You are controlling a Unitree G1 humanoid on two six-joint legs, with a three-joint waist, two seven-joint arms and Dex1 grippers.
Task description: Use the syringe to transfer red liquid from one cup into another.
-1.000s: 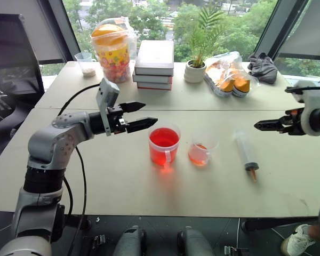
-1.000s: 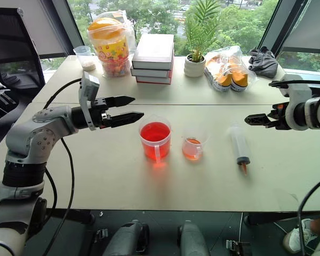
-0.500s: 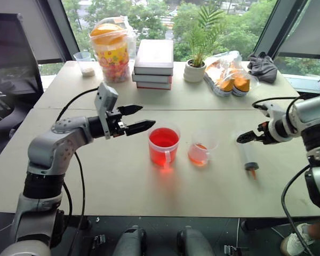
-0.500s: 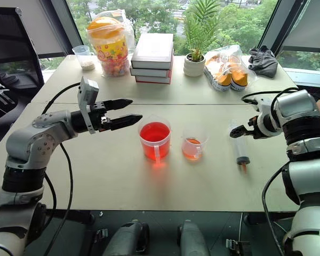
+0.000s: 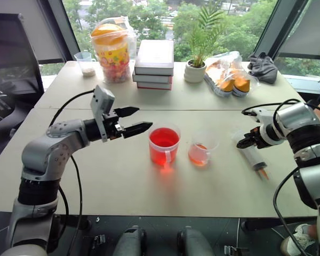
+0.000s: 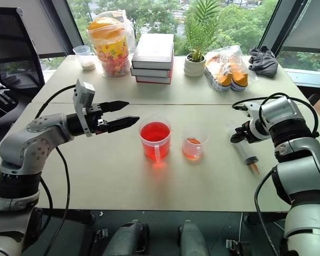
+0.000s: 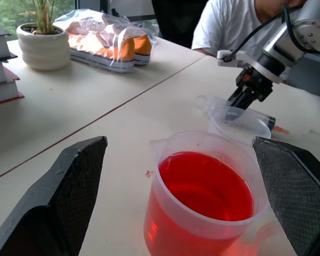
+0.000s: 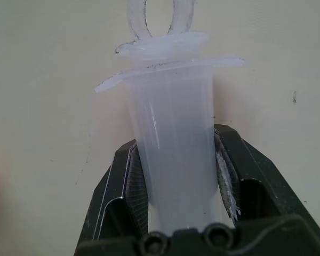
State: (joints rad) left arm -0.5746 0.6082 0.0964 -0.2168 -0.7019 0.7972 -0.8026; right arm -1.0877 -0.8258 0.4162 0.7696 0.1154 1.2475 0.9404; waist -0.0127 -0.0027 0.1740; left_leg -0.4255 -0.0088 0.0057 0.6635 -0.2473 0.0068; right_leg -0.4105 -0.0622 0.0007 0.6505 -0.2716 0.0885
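Clamping the syringe (image 8: 173, 154) now, my right gripper (image 6: 240, 135) has its two black fingers pressed on either side of the clear barrel, just below the flange; a second ago it hung in the air out to the right, well apart from it. The syringe lies on the table (image 5: 122, 186) right of both cups, and its orange-red tip (image 5: 264, 174) has swung further toward the near right since the earlier frame.

My left gripper (image 5: 132, 120) stays where it was, fingers spread wide, held level just left of the larger cup (image 5: 164, 145) without touching it.

Materials: the barrel is wide, translucent, smooth plastic with a flat flange and a white ringed plunger end (image 8: 160, 16). The finger pads (image 7: 288, 197) are black with a fine cross-hatched texture. The larger cup is clear with a pouring lip and a small front handle, and is well filled with red liquid (image 7: 205, 186). The smaller cup (image 5: 201, 148), just right of it, has a flared rim and a shallow pale orange-red layer at its base.
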